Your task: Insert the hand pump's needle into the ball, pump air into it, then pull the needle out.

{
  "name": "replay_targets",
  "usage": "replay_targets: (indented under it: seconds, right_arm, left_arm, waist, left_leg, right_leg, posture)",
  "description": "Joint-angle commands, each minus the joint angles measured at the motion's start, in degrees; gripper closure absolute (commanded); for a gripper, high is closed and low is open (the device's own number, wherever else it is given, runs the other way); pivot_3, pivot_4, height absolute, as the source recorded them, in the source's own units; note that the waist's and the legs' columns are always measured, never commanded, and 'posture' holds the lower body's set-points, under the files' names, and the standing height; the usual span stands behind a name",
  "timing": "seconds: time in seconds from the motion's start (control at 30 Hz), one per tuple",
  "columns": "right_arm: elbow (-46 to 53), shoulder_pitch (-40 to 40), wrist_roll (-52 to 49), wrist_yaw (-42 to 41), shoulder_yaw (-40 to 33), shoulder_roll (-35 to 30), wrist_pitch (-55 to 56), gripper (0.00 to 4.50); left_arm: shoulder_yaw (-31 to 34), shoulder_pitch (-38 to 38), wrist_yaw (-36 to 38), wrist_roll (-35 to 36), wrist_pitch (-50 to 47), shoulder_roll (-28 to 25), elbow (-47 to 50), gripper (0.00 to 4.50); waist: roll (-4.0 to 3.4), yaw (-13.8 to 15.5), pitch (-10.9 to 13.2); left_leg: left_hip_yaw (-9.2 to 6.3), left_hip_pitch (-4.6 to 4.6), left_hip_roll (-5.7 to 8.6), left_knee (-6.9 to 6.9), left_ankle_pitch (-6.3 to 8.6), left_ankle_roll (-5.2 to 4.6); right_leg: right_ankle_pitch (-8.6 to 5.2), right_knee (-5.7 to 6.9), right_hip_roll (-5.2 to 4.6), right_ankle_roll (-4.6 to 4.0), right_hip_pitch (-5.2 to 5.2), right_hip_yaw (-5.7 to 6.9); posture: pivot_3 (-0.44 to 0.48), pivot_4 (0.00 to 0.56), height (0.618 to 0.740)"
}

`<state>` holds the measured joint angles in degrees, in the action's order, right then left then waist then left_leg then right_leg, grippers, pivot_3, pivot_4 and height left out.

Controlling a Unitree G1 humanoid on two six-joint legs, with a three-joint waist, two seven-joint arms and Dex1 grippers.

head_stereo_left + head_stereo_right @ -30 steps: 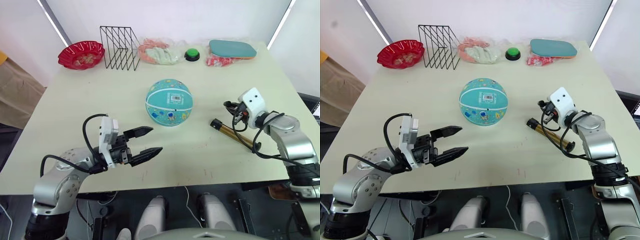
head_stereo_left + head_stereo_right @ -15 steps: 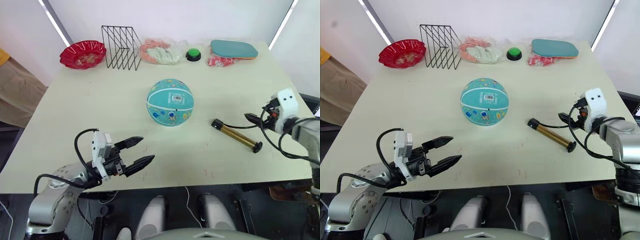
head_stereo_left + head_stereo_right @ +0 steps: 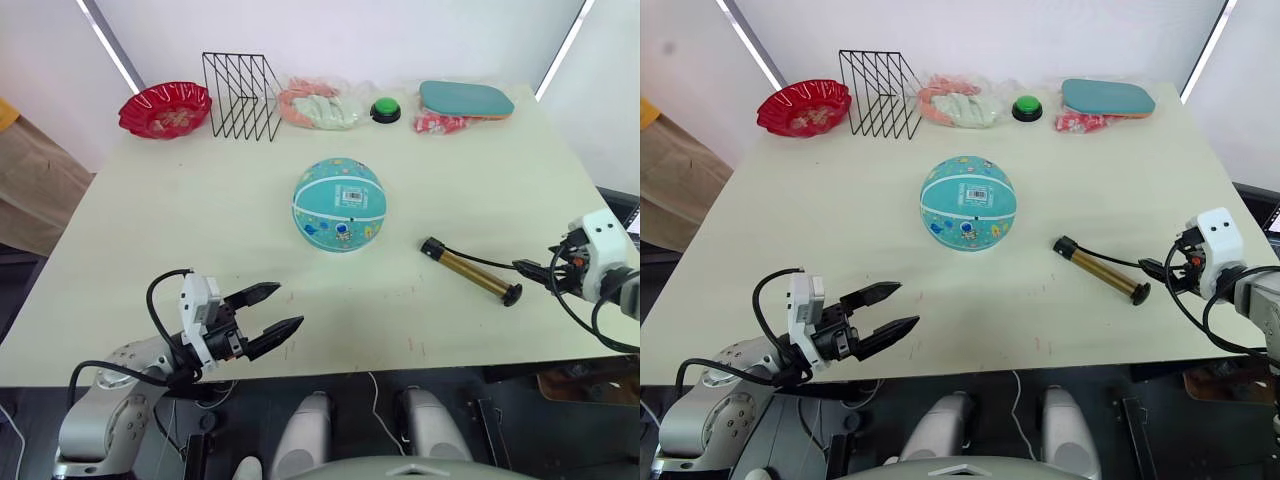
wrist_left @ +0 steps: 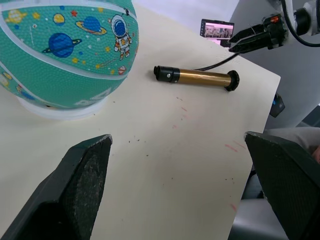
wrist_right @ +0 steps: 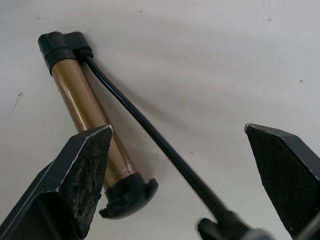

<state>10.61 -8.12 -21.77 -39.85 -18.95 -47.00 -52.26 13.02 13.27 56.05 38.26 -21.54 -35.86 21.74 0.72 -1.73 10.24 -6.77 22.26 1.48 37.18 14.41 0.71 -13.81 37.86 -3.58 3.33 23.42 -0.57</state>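
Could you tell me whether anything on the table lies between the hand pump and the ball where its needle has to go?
Nothing visible does. The hand pump lies on bare table to the robot's right of the ball, with only open tabletop between them. The rack, bowl and other items sit along the far edge, behind the ball.

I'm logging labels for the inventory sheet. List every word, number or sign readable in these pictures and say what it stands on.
No text can be read here.
White barcode label on the ball: bars and digits too small to read.
Cartoon prints on the ball, left wrist view: astronaut, planets and stars, no words.
Hand pump: no marking visible.
Small lit screen past the table edge: too blurred to read.
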Motion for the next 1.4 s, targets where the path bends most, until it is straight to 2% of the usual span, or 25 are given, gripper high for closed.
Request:
replay_targets:
  seconds: [0.03, 0.13, 0.33, 0.43, 0.53, 0.63, 0.97, 1.4]
  right_arm:
    - [2.9, 2.1, -1.2, -1.7, -3.3, -1.7, 2.0, 0.05]
    - [4.1, 5.1, -1.5, -3.6, -4.3, -1.3, 5.9, 0.05]
    - [5.2, 13.8, 0.4, -7.6, -4.5, 3.9, 25.9, 0.05]
    - [2.1, 15.9, -4.9, -14.0, -6.7, 8.9, 35.1, 0.05]
    - [-1.8, 17.5, -5.5, -17.1, -7.8, 8.1, 37.2, 0.05]
    - [-8.0, 19.6, -4.8, -20.8, -9.7, 7.5, 44.2, 0.05]
    - [-20.7, 23.8, -6.4, -25.8, -15.4, 6.4, 54.2, 0.05]
    - [-31.3, 25.5, -6.9, -27.7, -17.4, 5.4, 59.3, 0.05]
  left_arm:
    - [1.1, 0.0, 0.4, 0.3, 1.3, 0.0, 0.6, 0.0]
    - [1.8, 0.0, -0.1, 1.2, 1.1, 0.5, 0.2, 0.0]
    - [3.2, 1.8, -3.0, 1.7, 0.4, 1.9, 0.7, 0.0]
    - [4.3, 3.9, -3.5, 1.6, 0.7, 2.0, 0.7, 0.0]
    - [5.4, 5.6, -4.2, 1.5, 0.9, 2.1, 0.2, 0.0]
    - [6.9, 7.5, -4.6, 1.4, 1.3, 2.4, -0.5, 0.0]
    - [11.8, 11.3, -3.7, 0.8, 3.2, 2.2, -4.7, 0.0]
    - [13.6, 10.0, -5.9, 1.2, 2.7, 3.0, -7.7, 0.0]
  waist:
    - [0.0, 0.1, 0.0]
    - [-0.03, 0.6, 0.0]
    - [-0.14, 1.1, 0.0]
    - [-0.14, 1.1, 0.0]
    - [-0.29, 1.1, 0.1]
    - [-0.31, 1.1, 0.1]
    - [-0.55, 1.1, 0.0]
    - [-0.65, 1.1, -0.1]
  left_leg:
    - [-0.06, 0.02, -0.01, 0.01, 0.0, 0.0]
    - [-0.46, 0.22, -0.03, 0.05, -0.01, 0.02]
    - [-1.11, 0.43, -0.05, 0.05, -0.02, 0.04]
    - [-1.31, 0.43, -0.03, 0.03, -0.13, 0.23]
    - [-1.41, 0.38, -0.03, 0.04, -0.14, 0.25]
    - [-1.41, 0.38, -0.01, 0.08, -0.2, 0.33]
    - [-1.5, 0.22, -0.23, 0.07, -0.2, 0.34]
    - [-1.32, 0.13, -0.2, 0.08, -0.2, 0.34]
  right_leg:
    - [-0.01, 0.0, 0.0, -0.02, -0.02, 0.08]
    - [-0.1, -0.01, -0.02, -0.18, -0.05, 0.59]
    - [-0.28, 0.0, -0.04, -0.46, -0.12, 1.27]
    - [-0.33, 0.01, -0.07, -0.54, -0.21, 1.41]
    - [-0.36, 0.0, -0.1, -0.58, -0.32, 1.43]
    - [-0.46, 0.03, -0.13, -0.74, -0.34, 1.47]
    - [-0.67, 0.04, -0.17, -0.91, -0.73, 2.0]
    - [-0.73, 0.06, -0.26, -0.85, -0.77, 1.98]
  posture:
    - [0.0, 0.15, 0.74]
    - [0.0, 0.15, 0.74]
    - [0.0, 0.15, 0.74]
    - [0.0, 0.15, 0.74]
    - [0.0, 0.15, 0.74]
    - [0.0, 0.15, 0.74]
    - [0.0, 0.15, 0.74]
    - [0.0, 0.15, 0.74]
